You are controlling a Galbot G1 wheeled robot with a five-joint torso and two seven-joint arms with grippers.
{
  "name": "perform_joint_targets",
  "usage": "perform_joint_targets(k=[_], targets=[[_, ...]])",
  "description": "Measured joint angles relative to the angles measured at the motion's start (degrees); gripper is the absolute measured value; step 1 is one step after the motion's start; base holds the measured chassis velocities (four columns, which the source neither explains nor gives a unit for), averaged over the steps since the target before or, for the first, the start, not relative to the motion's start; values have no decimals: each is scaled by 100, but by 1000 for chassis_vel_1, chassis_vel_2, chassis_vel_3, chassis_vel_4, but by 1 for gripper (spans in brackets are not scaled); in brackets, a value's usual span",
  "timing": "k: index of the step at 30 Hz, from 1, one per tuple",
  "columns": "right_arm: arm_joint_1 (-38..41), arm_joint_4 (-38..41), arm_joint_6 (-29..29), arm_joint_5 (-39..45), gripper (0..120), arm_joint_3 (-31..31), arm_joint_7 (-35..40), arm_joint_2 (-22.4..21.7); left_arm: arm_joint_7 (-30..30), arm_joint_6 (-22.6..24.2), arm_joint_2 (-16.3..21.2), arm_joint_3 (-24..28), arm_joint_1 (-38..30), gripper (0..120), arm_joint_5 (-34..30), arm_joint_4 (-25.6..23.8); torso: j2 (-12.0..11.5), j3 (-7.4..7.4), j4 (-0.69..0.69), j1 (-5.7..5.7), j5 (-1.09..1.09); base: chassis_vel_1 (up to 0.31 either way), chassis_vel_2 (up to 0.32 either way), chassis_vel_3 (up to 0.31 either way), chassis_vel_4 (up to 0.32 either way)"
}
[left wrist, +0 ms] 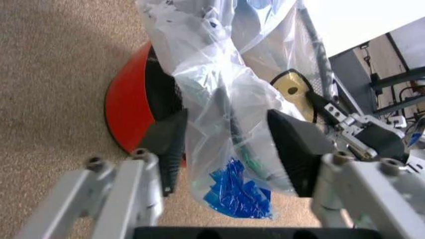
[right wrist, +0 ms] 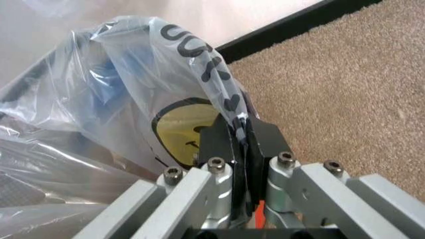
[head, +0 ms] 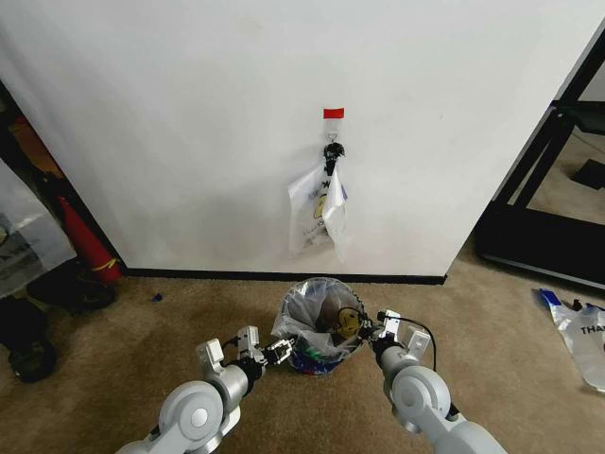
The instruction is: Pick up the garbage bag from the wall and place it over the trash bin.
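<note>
Head view. Garbage bag (head: 318,305) draped across the mouth of the trash bin (head: 312,365), on the carpet (head: 142,322) close to the wall (head: 189,123), directly below the black hook (head: 333,151) and its bunched spare bags (head: 319,213). Left end effector (head: 282,350) at the bin's left rim, right end effector (head: 367,331) at the right rim, bag and bin between the two. Both arms about equally near, from opposite sides. Another like bag (head: 579,326) flat on the carpet far right, well apart.

Left wrist view. Left end effector (left wrist: 229,144) with pads spread wide, a hanging fold of garbage bag (left wrist: 226,99) and its blue handle between them, not pinched. Red outside and black inside of the trash bin (left wrist: 129,114) just beyond one pad. Right end effector (left wrist: 320,105) farther off, at the yellow smiley print.

Right wrist view. Right end effector (right wrist: 240,144) pressed together on a thin edge of garbage bag (right wrist: 133,89), beside the smiley. Film ballooning up and away from the pads toward the bin's centre; black baseboard (right wrist: 299,25) beyond.

Judgement: bag mouth axis running left to right between the end effectors; loose edge to be seated on the left side, hence nearer the left arm.
</note>
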Motion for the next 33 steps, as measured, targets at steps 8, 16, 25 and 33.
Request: perform_joint_targets(k=[8,16,25,33], targets=[[4,0,5,-2,1,-2,-3,9,12,-64,7,-12,32,16,14,0,0,0,0,0,0,0,0,0,0],[-17,10,10,-6,1,6,-5,5,19,-96,-86,13,14,0,42,45,0,0,0,0,0,0,0,0,0],[-15,17,10,-4,1,13,-10,7,23,-148,-17,-31,38,0,86,129,0,0,0,0,0,0,0,0,0],[11,-42,22,-34,1,-14,-26,52,111,-223,-93,5,130,0,266,400,2,-1,0,0,-1,0,0,0,0]])
